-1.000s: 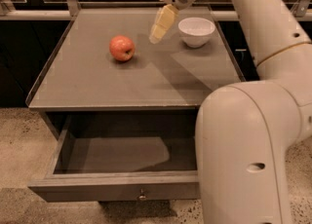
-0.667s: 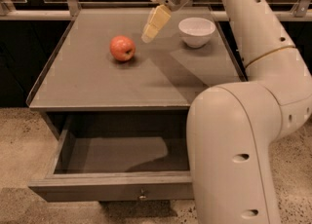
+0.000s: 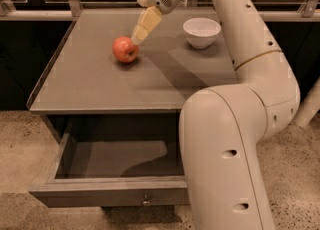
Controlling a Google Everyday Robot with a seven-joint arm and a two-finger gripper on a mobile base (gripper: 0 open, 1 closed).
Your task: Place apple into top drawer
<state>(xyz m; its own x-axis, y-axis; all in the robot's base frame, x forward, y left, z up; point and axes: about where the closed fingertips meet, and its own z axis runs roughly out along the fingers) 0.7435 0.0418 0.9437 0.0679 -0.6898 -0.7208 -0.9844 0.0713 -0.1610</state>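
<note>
Reaching across the table (image 3: 90,84), arm (image 3: 250,39) tilts jaws, spread indiscernible, beside apple (image 3: 125,49).

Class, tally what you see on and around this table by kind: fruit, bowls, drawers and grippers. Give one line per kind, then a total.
Fruit: 1, the apple on the table.
Bowls: 1, the white bowl on the table.
Drawers: 1, the top drawer, pulled open.
Grippers: 1, the gripper, close above the apple.
Total: 4
</note>
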